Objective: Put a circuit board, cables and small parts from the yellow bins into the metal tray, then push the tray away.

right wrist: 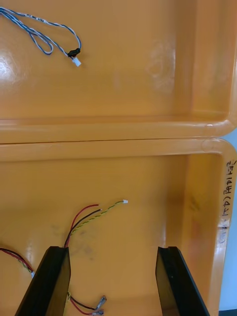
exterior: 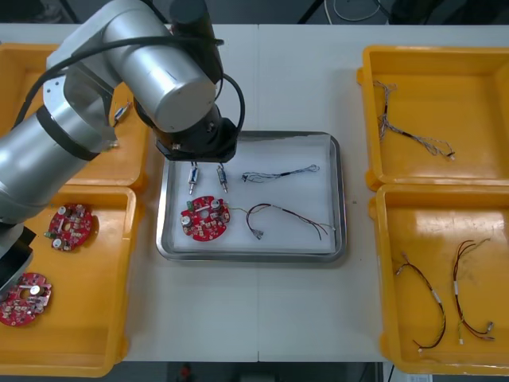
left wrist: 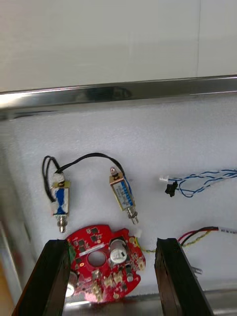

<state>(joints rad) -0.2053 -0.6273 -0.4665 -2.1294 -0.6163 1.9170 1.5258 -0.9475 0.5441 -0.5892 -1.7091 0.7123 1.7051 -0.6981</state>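
The metal tray (exterior: 340, 199), white inside, holds a red circuit board (exterior: 206, 217), two small metal parts (exterior: 192, 177) joined by a black wire, a blue and white cable (exterior: 278, 173) and a red and yellow cable (exterior: 290, 216). My left arm (exterior: 167, 79) hangs over the tray's left side. In the left wrist view, my left gripper (left wrist: 112, 276) is open above the board (left wrist: 106, 261), with the metal parts (left wrist: 123, 195) just beyond its fingers. My right gripper (right wrist: 112, 281) is open and holds nothing. It hovers over a red and yellow cable (right wrist: 94, 212) in a yellow bin (right wrist: 197, 197).
Two yellow bins stand on each side of the tray. The left near bin (exterior: 87, 318) holds two more boards (exterior: 70, 225). The right far bin (exterior: 477, 95) holds blue and white cables (exterior: 413, 135), and the right near one holds red and yellow cables (exterior: 445, 302).
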